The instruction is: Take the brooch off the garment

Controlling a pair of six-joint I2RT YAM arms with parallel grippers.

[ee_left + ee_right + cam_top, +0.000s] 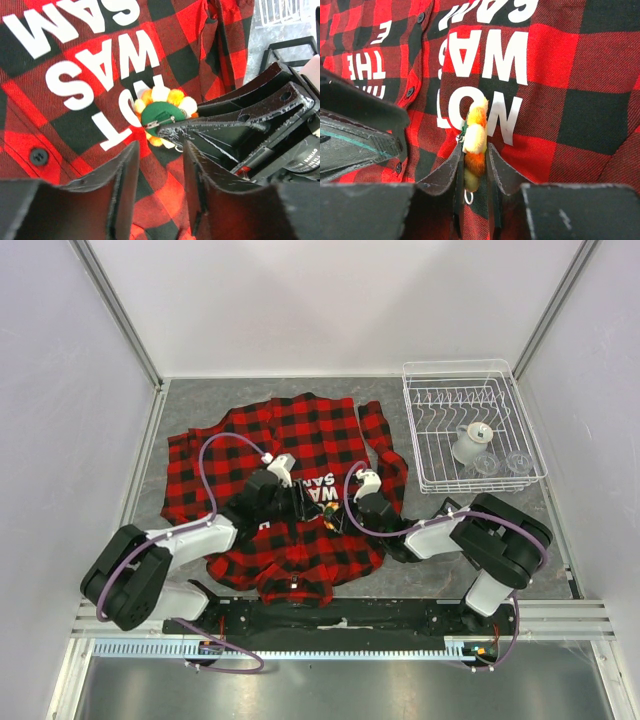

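Pinching the brooch (475, 140), which sits beside the white lettering (485, 60) on the shirt (580, 65), the right hand (474, 172) is clenched on it; the left hand (160, 185) stands released just beside the brooch, holding nothing. Pulling now could lift the loose cloth or tear it.

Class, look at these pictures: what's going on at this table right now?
Two robot arms work over a red-and-black plaid shirt spread on the table. The right gripper is pinched around the small flower brooch, which sits against the cloth by the white lettering. The left gripper hangs open just beside it, holding nothing.
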